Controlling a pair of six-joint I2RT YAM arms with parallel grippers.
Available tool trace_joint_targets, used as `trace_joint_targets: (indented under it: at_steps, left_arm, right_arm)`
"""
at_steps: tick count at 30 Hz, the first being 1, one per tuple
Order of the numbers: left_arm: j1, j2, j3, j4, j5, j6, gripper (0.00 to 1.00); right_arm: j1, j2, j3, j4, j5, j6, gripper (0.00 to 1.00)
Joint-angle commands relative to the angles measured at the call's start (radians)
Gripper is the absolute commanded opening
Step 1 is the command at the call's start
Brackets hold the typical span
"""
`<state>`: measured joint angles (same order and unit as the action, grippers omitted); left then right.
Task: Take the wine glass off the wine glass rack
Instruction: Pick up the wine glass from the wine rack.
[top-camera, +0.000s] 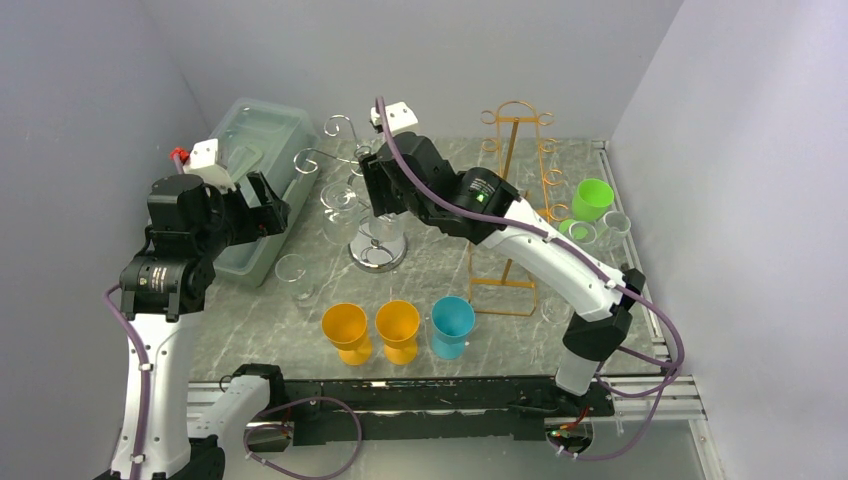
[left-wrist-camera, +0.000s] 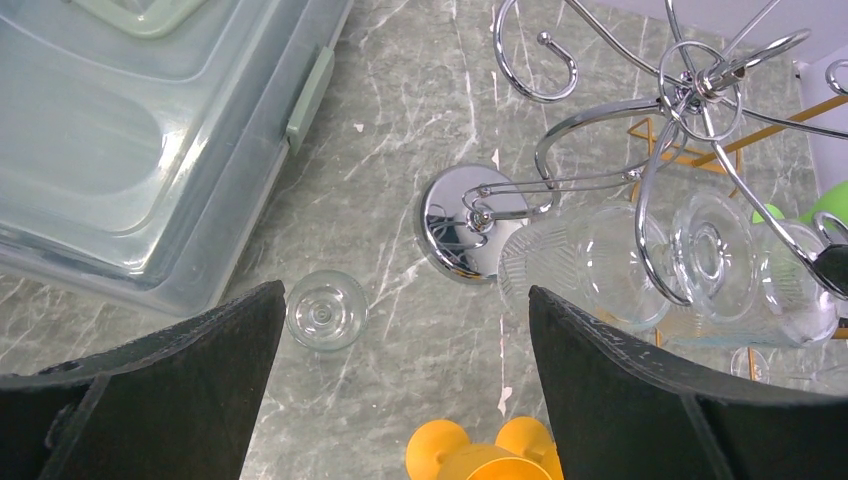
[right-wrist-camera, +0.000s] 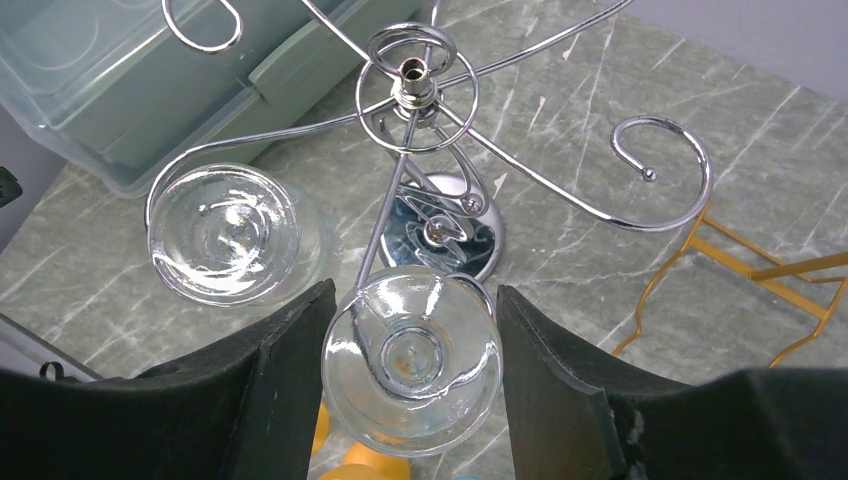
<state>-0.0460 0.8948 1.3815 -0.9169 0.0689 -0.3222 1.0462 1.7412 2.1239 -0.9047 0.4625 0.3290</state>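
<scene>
While the left claw (left-wrist-camera: 405, 300) gapes empty, the right claw (right-wrist-camera: 414, 295) clamps a hanging wine glass (right-wrist-camera: 410, 362).

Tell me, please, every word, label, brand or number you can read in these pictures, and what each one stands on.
No text is readable.
Sticker on the right arm: too small to read.
Round label on the left arm: too small to read.
Nothing else shows writing.

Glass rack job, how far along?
Looks done: a loose glass stands on the table. In hand: right end effector closed around a wine glass still hooked on the rack. To do: lift it clear; another glass hangs too. Left end effector open, empty.
</scene>
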Motion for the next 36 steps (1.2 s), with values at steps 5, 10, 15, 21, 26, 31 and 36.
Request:
trace_joint_targets:
  at_steps: [5, 10, 15, 21, 26, 31, 36]
  left_arm:
    - [0.004, 0.001, 0.009, 0.055, 0.027, 0.014, 0.96]
    - [0.004, 0.002, 0.007, 0.058, 0.035, 0.008, 0.96]
    - [0.004, 0.007, 0.015, 0.059, 0.033, 0.012, 0.96]
    - [0.004, 0.007, 0.016, 0.064, 0.034, 0.009, 0.96]
    - [0.005, 0.006, 0.023, 0.066, 0.032, 0.01, 0.96]
    - [0.004, 0.012, 0.035, 0.066, 0.042, 0.009, 0.96]
    - [0.004, 0.008, 0.04, 0.071, 0.051, 0.006, 0.96]
  right_arm:
    - [0.014, 0.016, 0.098, 0.073, 0.002, -0.038, 0.32]
    - [0.014, 0.041, 0.115, 0.075, 0.001, -0.049, 0.32]
    - [0.014, 0.055, 0.117, 0.082, 0.018, -0.059, 0.32]
    - [0.013, 0.068, 0.126, 0.1, 0.032, -0.073, 0.31]
    - [0.011, 0.074, 0.132, 0.11, 0.067, -0.081, 0.31]
    - [-0.003, 0.076, 0.131, 0.121, 0.079, -0.084, 0.31]
    - [-0.02, 0.072, 0.112, 0.136, 0.083, -0.084, 0.3]
